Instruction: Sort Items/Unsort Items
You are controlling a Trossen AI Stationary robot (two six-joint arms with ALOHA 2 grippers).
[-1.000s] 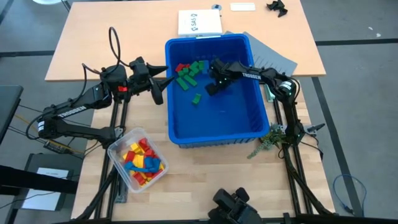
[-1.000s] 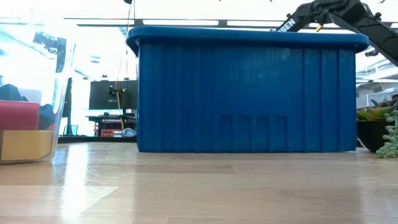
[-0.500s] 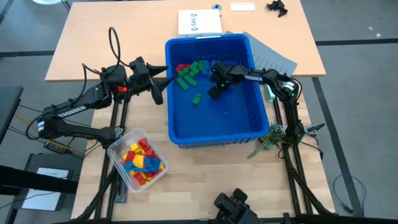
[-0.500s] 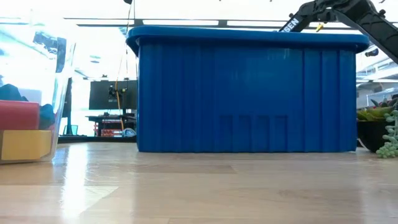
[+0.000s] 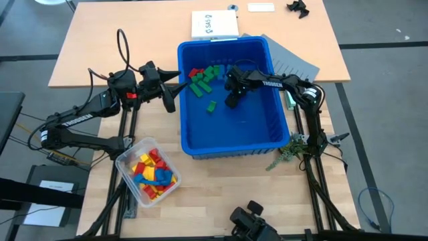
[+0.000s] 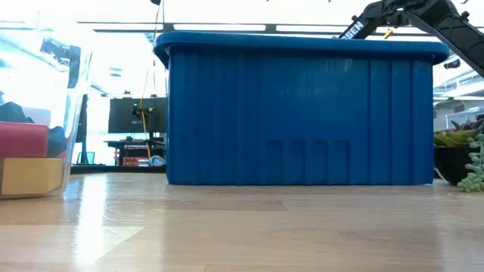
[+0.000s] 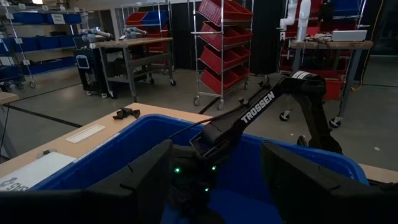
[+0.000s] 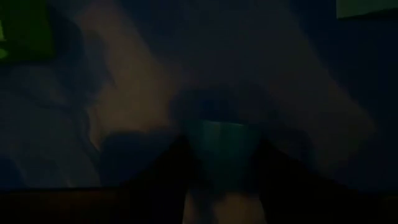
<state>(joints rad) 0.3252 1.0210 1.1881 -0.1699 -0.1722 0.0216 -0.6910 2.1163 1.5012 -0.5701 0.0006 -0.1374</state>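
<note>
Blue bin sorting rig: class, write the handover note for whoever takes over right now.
Left gripper: open, empty, waiting at the blue bin's left rim.
Right gripper: down inside the bin near its floor; grip unclear, a blurred bluish shape sits between its fingers.
Done: green blocks and a red block lie in the bin's far-left corner.
Left: mixed blocks remain in the clear tub.

large blue bin (image 6: 302,113) on a wooden table (image 6: 242,227), seen level from the tabletop.

the bin's ribbed wall fills the middle of the view. left of the bin, a clear container (image 6: 41,121) holds a red block (image 6: 23,140) above a yellow block (image 6: 29,175). a dark robot arm (image 6: 412,15) reaches over the bin's upper right rim. right of the bin, a green plant (image 6: 465,155). beyond the bin's left edge, a dark monitor (image 6: 138,115).
</note>
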